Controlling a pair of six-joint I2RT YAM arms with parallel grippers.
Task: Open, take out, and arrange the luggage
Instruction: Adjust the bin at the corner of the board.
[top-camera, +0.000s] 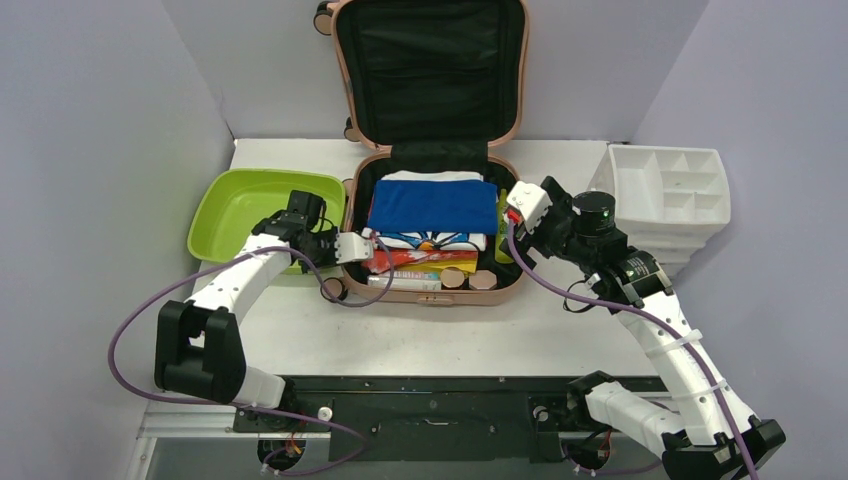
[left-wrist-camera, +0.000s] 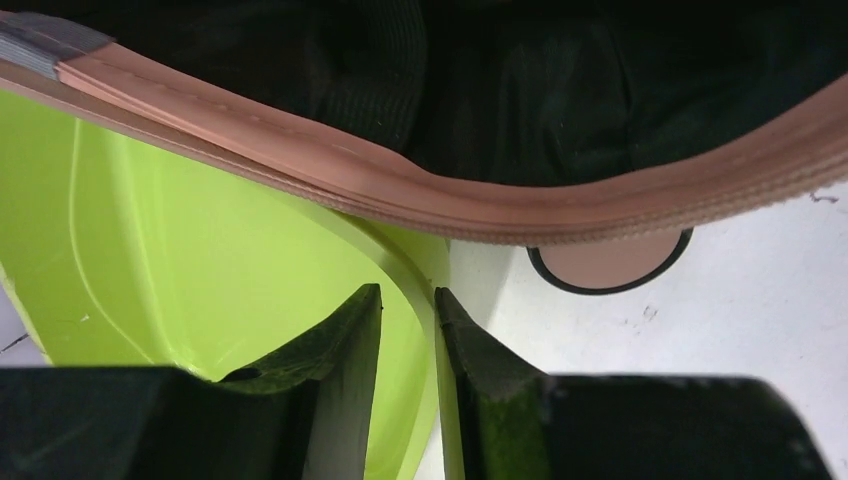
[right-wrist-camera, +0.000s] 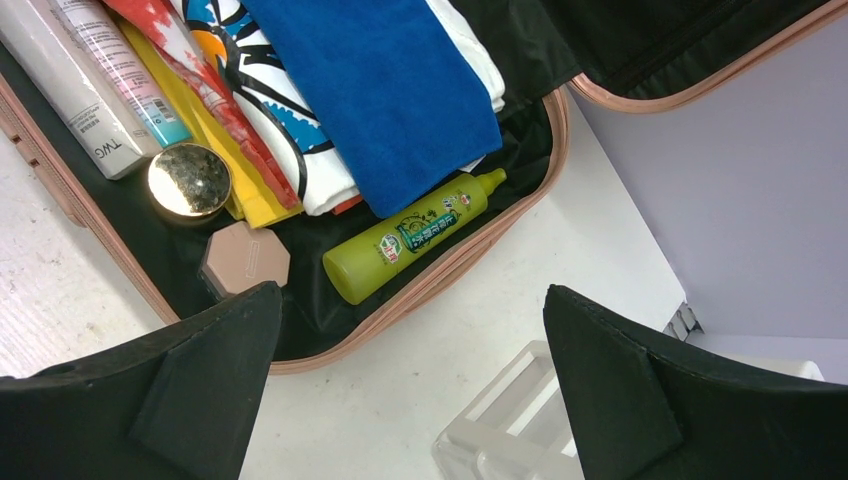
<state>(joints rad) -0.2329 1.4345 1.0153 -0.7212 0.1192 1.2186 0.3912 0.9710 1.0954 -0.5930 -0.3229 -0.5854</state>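
The salmon-pink luggage (top-camera: 436, 296) lies open on the table, its black-lined lid (top-camera: 430, 70) standing against the back wall. Inside are a blue cloth (top-camera: 432, 205), a patterned white garment, a yellow and red packet, tubes, small jars and a green bottle (right-wrist-camera: 415, 235). My left gripper (left-wrist-camera: 409, 292) is at the case's left side, its jaws closed on the rim of the lime-green tub (left-wrist-camera: 200, 270), one finger inside the tub and one outside. My right gripper (right-wrist-camera: 410, 292) hangs open over the case's right rim (right-wrist-camera: 440, 275), holding nothing.
The green tub (top-camera: 240, 205) sits directly left of the luggage, touching it. A caster wheel (left-wrist-camera: 610, 265) shows under the case's rim. A white drawer organizer (top-camera: 670, 185) stands at the right; its clear corner (right-wrist-camera: 500, 430) lies below my right fingers. Grey walls enclose the table.
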